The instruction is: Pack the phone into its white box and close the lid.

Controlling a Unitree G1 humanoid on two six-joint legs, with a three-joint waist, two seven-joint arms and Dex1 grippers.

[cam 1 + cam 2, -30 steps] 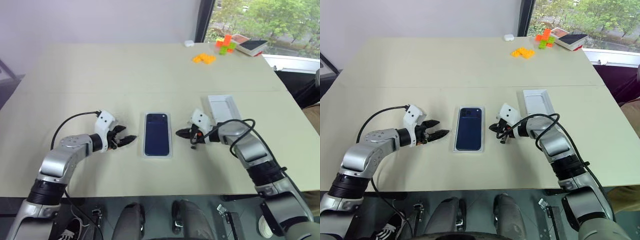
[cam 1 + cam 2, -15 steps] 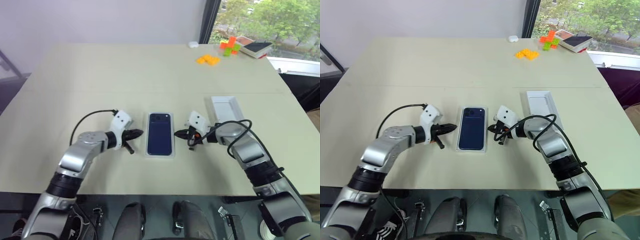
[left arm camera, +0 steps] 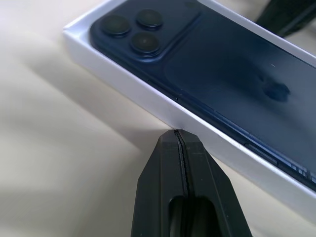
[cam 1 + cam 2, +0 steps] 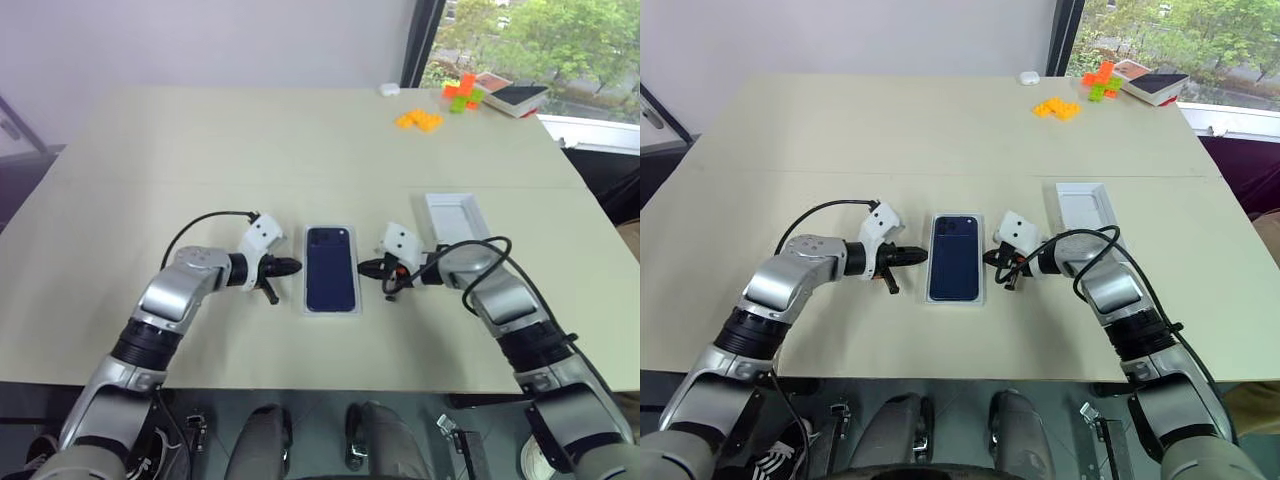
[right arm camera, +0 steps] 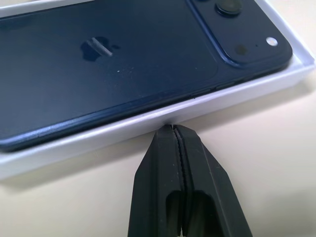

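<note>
The phone [image 4: 331, 281] lies back-up inside the box [image 4: 331, 311], which sits on the worktop [image 4: 300, 140] between the two grippers. Its long axis runs away from the robot, with the camera cluster at the far end, toward the robot's left corner. The left gripper [image 4: 293, 266] points at the box's left long wall with its jaws pressed shut and holding nothing; in the left wrist view its tip [image 3: 177, 133] sits right at the wall, touching or just short of it. The right gripper [image 4: 362, 267] mirrors this at the right long wall, jaws likewise shut and empty, its tip [image 5: 170, 127] at the wall's foot. Both arms are about equally near, one on each side. The lid [image 4: 452, 214] lies well apart to the right, inside face up, its long axis roughly parallel to the box, and nearer the right arm. The packing looks done; the lid is not yet on, so fetching it likely falls to the right gripper.
</note>
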